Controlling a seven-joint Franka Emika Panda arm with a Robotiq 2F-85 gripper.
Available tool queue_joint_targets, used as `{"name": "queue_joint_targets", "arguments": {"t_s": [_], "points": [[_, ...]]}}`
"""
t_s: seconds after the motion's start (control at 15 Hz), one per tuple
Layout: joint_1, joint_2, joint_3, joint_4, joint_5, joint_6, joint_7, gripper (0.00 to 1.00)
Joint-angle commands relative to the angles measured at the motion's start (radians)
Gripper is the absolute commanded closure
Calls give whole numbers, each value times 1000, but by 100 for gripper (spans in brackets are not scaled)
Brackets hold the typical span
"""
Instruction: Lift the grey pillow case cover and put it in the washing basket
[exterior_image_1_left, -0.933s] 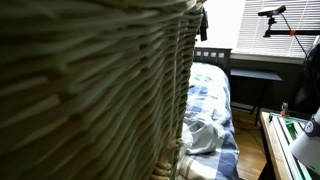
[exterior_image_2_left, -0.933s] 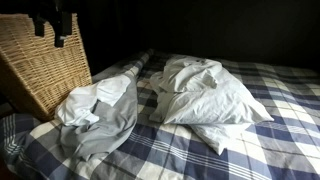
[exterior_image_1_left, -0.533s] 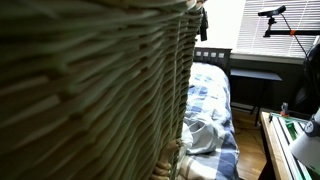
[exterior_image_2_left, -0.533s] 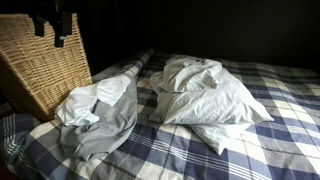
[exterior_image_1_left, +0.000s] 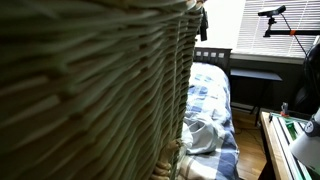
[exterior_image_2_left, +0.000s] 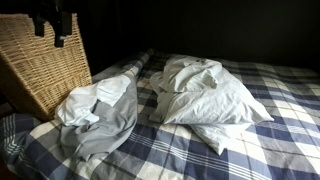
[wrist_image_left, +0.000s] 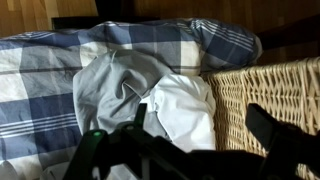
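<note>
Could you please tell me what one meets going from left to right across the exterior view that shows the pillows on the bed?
washing basket → grey pillow case cover → white pillow

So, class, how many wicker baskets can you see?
1: the washing basket, beside the crumpled grey pillow case cover on the checked bed. Others may be hidden behind it.

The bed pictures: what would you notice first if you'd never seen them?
The basket is huge and woven, and it fills most of an exterior view. Near it, on the blue-checked bedding, lies the crumpled grey pillow case. A white pillow sits in the middle of the bed.
</note>
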Motion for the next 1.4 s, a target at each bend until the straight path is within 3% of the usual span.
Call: {"name": "queue_joint_targets", "arguments": {"t_s": [0.0,0.2,0.4,0.8,1.33], "points": [[-17,1,15,3,3,-3,-3,0],[-17,1,15,3,3,-3,-3,0],[-25,0,31,-54,-15,99,53,0],[-74,1,26,-306,-120,438,157,0],[-105,151,36,-577,-109,942,385,0]]}}
